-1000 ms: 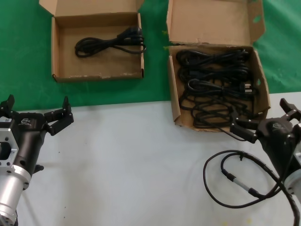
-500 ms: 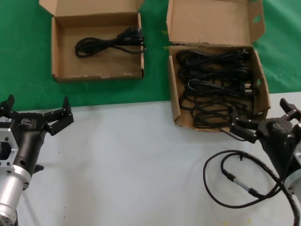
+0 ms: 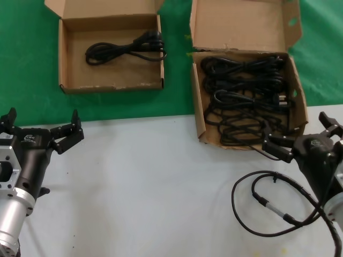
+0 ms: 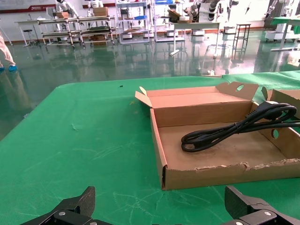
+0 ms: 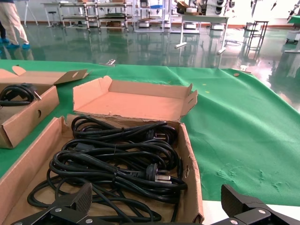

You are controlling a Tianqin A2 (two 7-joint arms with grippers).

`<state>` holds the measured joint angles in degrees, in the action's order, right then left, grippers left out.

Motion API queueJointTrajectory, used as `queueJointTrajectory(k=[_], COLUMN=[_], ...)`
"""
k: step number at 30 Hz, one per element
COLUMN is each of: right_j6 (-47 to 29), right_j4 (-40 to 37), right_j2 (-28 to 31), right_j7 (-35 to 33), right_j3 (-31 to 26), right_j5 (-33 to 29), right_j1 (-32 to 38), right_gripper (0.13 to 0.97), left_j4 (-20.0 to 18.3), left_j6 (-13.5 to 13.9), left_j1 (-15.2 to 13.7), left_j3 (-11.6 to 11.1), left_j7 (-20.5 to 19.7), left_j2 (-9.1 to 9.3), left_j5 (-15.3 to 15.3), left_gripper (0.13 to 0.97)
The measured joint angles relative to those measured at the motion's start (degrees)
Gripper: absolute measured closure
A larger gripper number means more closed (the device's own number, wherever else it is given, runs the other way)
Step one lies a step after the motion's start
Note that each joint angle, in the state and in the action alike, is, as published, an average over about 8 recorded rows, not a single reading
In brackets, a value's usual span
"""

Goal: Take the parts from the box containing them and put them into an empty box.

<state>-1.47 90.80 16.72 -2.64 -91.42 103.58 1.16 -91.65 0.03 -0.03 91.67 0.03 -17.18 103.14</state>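
Note:
The deep cardboard box (image 3: 198, 110) with a tall tabbed lid stands at the right and holds several coiled black power cords (image 3: 244, 99). The shallow box (image 3: 62, 59) with a ragged rim stands at the far left with one power cord (image 3: 126, 48) lying in it. My right gripper (image 3: 300, 134) is open and empty, just in front of the deep box's near right corner. In the right wrist view the open gripper (image 5: 157, 194) faces the cords (image 5: 117, 159). My left gripper (image 3: 42, 124) is open and empty, short of the shallow box (image 4: 161, 154).
A thin looped black cable (image 3: 268, 203) with a silver connector lies on the white table (image 3: 161, 187) beside my right arm. The shallow box stands on a green cloth (image 3: 177, 91) behind the white surface, and the deep box stands partly on the cloth and partly on the white surface.

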Motion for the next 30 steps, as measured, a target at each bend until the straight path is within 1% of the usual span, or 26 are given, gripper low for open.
queueJointTrajectory(k=[30], right_j6=[0.0], right_j4=[0.0], right_j2=[0.0], right_j7=[0.0], right_j3=[0.0], right_j5=[0.0], right_j1=[0.0], right_gripper=[0.129], left_j4=[0.0], left_j6=[0.0], left_j1=[0.0], left_j3=[0.0], left_j7=[0.0], left_j2=[0.0], left_j5=[0.0], left_gripper=[0.132])
